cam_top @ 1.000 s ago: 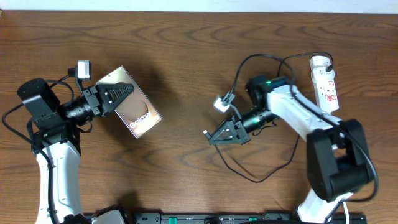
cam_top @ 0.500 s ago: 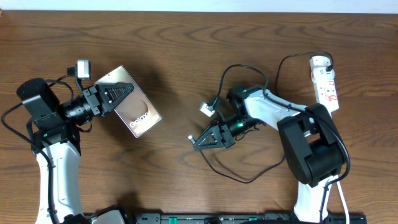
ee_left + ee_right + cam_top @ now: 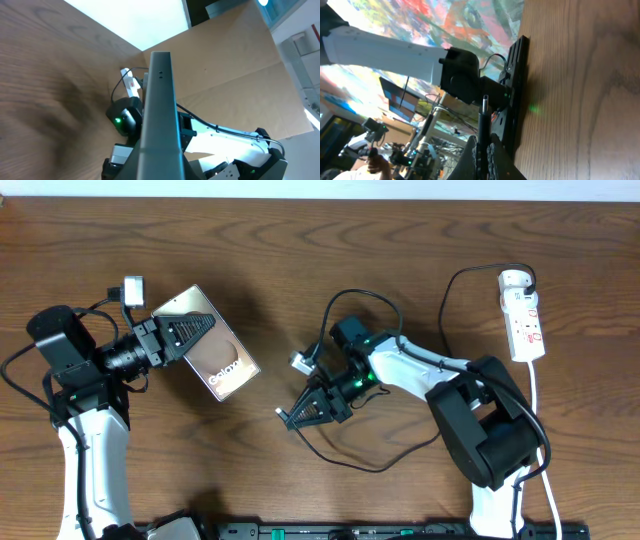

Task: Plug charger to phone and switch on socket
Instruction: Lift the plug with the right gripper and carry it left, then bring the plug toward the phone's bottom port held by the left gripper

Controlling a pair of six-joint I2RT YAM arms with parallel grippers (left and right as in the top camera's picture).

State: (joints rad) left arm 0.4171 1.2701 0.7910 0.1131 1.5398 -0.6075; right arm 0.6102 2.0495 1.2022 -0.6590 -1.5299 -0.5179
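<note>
The left claw (image 3: 192, 330) is closed on the phone (image 3: 212, 345), gripping it at one end and holding it clear of the wooden surface (image 3: 300, 260). Seen from overhead, the phone's long axis runs diagonally, from the claw down toward the centre of the surface, with its bronze-brown "Galaxy" face turned partly upward. In the left wrist view the phone (image 3: 159, 120) appears edge-on as a narrow grey band running up from between the fingers, its free end pointing away from the camera. The right claw (image 3: 296, 416) is closed on the charger (image 3: 372, 462) near its plug tip (image 3: 278, 412). The tip points toward the phone and lies well apart from it, on the socket side of the phone. In the right wrist view the plug tip (image 3: 484, 102) projects straight out from between the closed fingers (image 3: 471, 152). The black cable loops back from the charger across the surface and around the right arm. The socket (image 3: 524, 315) lies flat, far from the phone, its long axis running front to back, with the rounded white plug at the far end.
</note>
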